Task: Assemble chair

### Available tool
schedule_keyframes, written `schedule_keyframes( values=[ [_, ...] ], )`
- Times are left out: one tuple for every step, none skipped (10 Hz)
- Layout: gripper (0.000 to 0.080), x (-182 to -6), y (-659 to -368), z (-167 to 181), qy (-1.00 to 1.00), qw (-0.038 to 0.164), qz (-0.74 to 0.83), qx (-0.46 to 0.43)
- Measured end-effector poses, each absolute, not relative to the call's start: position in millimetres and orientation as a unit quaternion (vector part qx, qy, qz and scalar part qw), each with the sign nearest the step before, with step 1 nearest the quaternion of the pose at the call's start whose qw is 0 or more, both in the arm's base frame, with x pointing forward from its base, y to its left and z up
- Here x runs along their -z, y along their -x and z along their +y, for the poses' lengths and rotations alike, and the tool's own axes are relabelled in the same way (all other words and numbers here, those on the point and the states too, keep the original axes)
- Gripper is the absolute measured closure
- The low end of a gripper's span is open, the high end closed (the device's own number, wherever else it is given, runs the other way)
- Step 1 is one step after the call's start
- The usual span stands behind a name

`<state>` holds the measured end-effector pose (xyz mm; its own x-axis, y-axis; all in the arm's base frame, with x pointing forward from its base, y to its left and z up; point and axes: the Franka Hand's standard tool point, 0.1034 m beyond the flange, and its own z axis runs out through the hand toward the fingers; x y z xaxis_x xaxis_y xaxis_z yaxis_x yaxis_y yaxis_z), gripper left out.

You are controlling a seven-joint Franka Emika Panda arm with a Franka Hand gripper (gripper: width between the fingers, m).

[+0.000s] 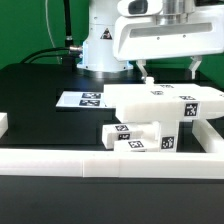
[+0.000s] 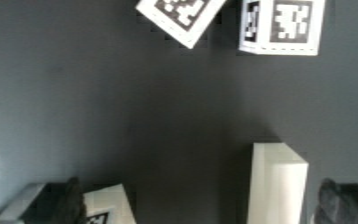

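**Exterior view: open gripper hangs over the white chair parts**

In the exterior view the gripper (image 1: 170, 72) hangs with its two fingers (image 1: 144, 70) spread wide apart. It holds nothing.

Nearer the camera than it lies a big white slab (image 1: 160, 100), one part of the chair. The slab lies flat on the black table (image 1: 40, 85). It has black-and-white tags on its end toward the exterior view's right.

In front of the slab, nearer the camera, sit smaller white blocks (image 1: 135, 138) with tags on them too. They are packed close together, and I cannot tell how many there are.

The marker board (image 1: 85, 99) lies flat on the table, on the exterior view's left of the slab. A low white border wall (image 1: 110, 165) runs along the front. The robot arm (image 1: 100, 45) stands behind it all.

In the wrist view the table looks dark, and both finger tips show far apart at the edge of the picture. Between them stands a tall white part (image 2: 279, 185), closer to one finger and not touching it. A small tagged piece (image 2: 105, 205) sits near the other finger. Two more tagged white shapes (image 2: 282, 25) lie farther off, and I cannot tell which parts they are.
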<state>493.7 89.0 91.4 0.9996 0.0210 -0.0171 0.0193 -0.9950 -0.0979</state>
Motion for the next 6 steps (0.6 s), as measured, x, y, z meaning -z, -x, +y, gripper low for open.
schedule_keyframes(
  values=[
    [0.015, -90.1, -489.1, 90.3, 0.998, 0.051, -0.01, -0.028],
    [0.015, -91.0, -484.1, 91.6, 0.996, 0.055, -0.012, -0.072],
    [0.015, -90.5, -486.8, 92.7, 0.996, 0.05, -0.015, -0.07],
    [0.015, -85.6, -483.0, 100.3, 0.997, 0.04, -0.029, -0.062],
    [0.015, -78.0, -476.7, 110.4, 0.997, 0.031, -0.049, -0.056],
    [0.015, -73.0, -474.4, 117.0, 0.997, 0.027, -0.049, -0.05]
  ],
)
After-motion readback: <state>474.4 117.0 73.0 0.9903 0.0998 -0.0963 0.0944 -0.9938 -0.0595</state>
